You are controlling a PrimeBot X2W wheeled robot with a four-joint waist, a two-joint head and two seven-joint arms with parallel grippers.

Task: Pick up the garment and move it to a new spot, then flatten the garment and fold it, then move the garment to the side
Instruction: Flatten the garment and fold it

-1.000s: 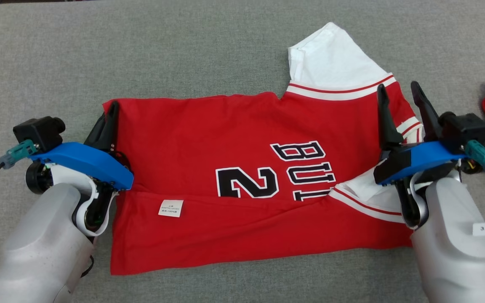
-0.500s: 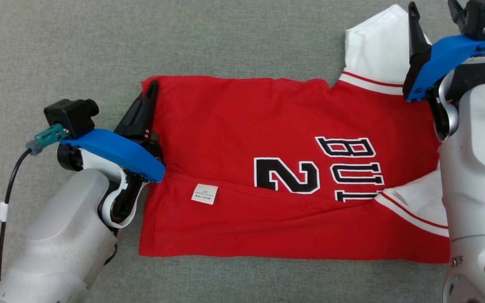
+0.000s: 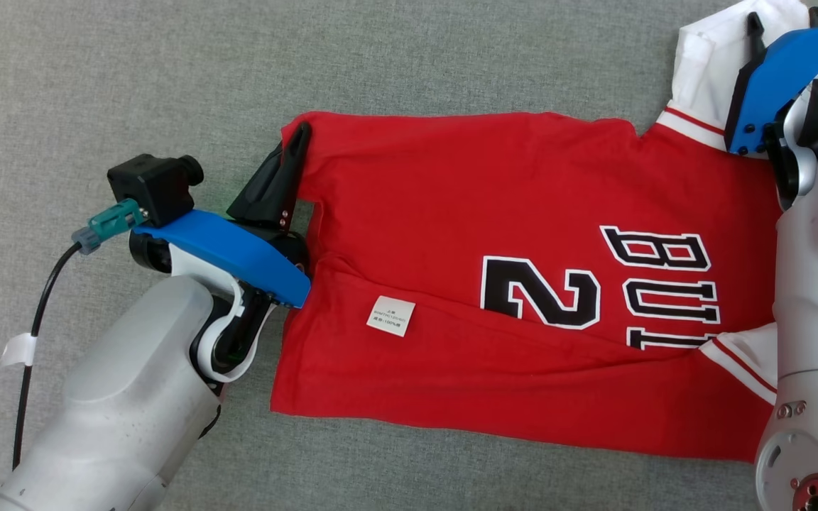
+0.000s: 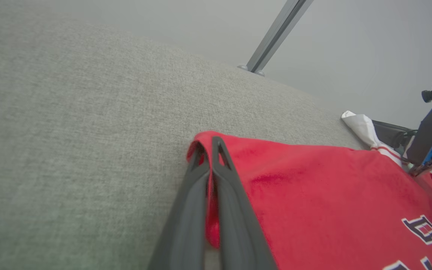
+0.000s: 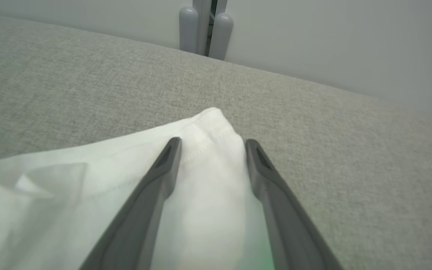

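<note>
Garment [image 3: 522, 213] gripped at a red corner by the left claw [image 4: 208, 144], right claw [image 5: 212, 144] spread over a white sleeve [image 5: 204, 127]

Left claw's fingers were pressed together with a fold of red cloth caught between them, at the corner farthest from the robot on its left side; right claw's fingers stood wide apart, one on each side of the sleeve's tip, clamping nothing. Between the two claws the red body lay spread flat on the grey surface [image 3: 167, 71], its near hem folded up over the front, partly covering the black-and-white lettering [image 3: 668, 294] beside a numeral 2 [image 3: 540, 291]. A small white label [image 3: 390, 316] showed on the folded part, and a second striped sleeve end [image 3: 746, 348] lay against the right forearm
</note>
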